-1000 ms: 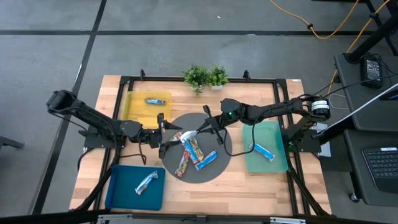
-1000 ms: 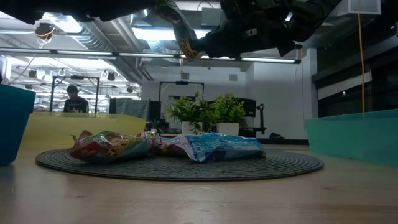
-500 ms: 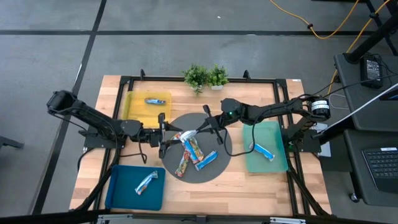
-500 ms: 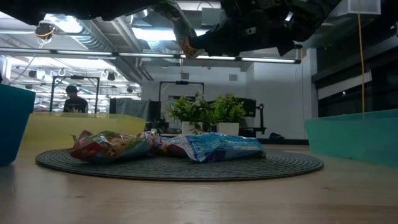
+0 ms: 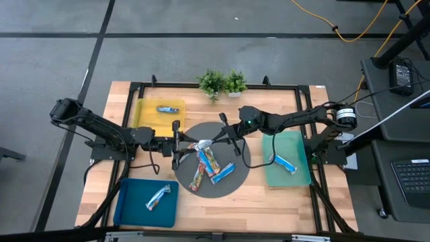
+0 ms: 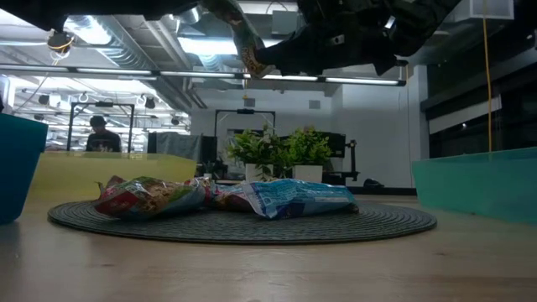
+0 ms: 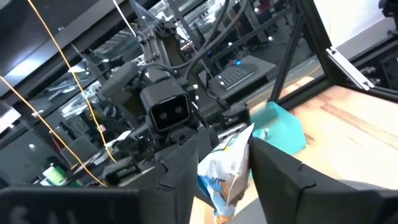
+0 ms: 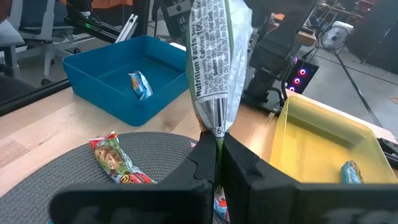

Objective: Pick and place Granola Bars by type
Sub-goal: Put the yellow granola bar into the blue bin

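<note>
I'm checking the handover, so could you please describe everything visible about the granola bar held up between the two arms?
The granola bar has a crinkled, shiny silver-grey wrapper with a green edge and printed nutrition text. It hangs in the air above the round grey mat, pinched at one end by the right gripper; the left gripper's fingers flank its other end.

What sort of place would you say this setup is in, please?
Probably a robotics lab or workshop: the wooden table sits in a metal frame on a concrete floor, with ceiling strip lights, a keyboard alongside, and a person working behind.

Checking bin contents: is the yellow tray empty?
No. The yellow plastic tray holds one small blue-wrapped bar, lying near its far edge.
</note>
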